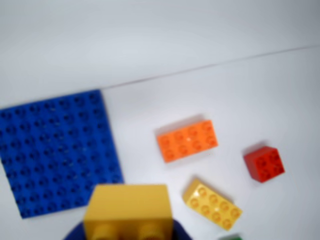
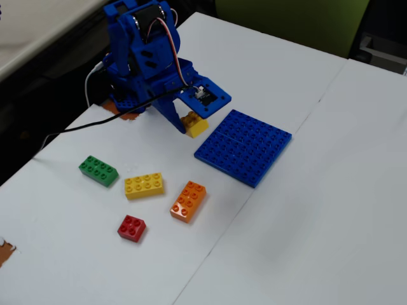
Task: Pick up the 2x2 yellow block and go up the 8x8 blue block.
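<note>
My jaws are clamped on the 2x2 yellow block (image 2: 194,123), held above the tabletop (image 2: 305,216) beside the 8x8 blue block (image 2: 244,146). It looks light, rigid and slick-sided; I judge gripping opposite flat walls safest.

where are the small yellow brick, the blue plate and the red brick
2x2 yellow block (image 2: 194,123), fixed view: its side face, in the pincer.
8x8 blue block (image 2: 245,145), fixed view: middle of its studded top.
red brick (image 1: 264,163), wrist view: its studded top.
</note>
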`<state>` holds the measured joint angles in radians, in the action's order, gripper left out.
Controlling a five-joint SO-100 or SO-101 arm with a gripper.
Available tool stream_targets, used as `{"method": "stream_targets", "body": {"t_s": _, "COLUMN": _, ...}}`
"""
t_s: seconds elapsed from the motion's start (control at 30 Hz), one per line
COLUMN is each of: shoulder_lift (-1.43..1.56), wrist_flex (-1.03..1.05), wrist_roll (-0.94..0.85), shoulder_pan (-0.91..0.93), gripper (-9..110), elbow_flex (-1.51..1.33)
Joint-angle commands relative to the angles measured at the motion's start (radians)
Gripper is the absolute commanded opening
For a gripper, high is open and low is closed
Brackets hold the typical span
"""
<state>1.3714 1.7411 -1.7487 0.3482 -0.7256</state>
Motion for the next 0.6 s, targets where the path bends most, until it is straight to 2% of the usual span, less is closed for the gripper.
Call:
{"method": "stream_targets", "body": {"t_s": 0.0, "shoulder_lift": 0.061, "wrist_flex": 0.005, "wrist_roll": 0.064, "shoulder_pan": -0.069, "gripper": 0, "elbow_flex": 0.074}}
{"method": "stream_targets", "body": {"t_s": 0.37, "shoulder_lift": 0.009, "wrist_flex": -0.015, "wrist_roll": 0.242, "shoulder_pan": -0.256, "gripper": 0, "elbow_flex": 0.155}}
{"method": "stream_targets", "body": {"t_s": 0.57, "shoulder_lift": -0.072, "wrist_flex": -0.043, "wrist_roll": 0.255, "shoulder_pan": -0.328, "gripper": 0, "elbow_flex": 0.184}}
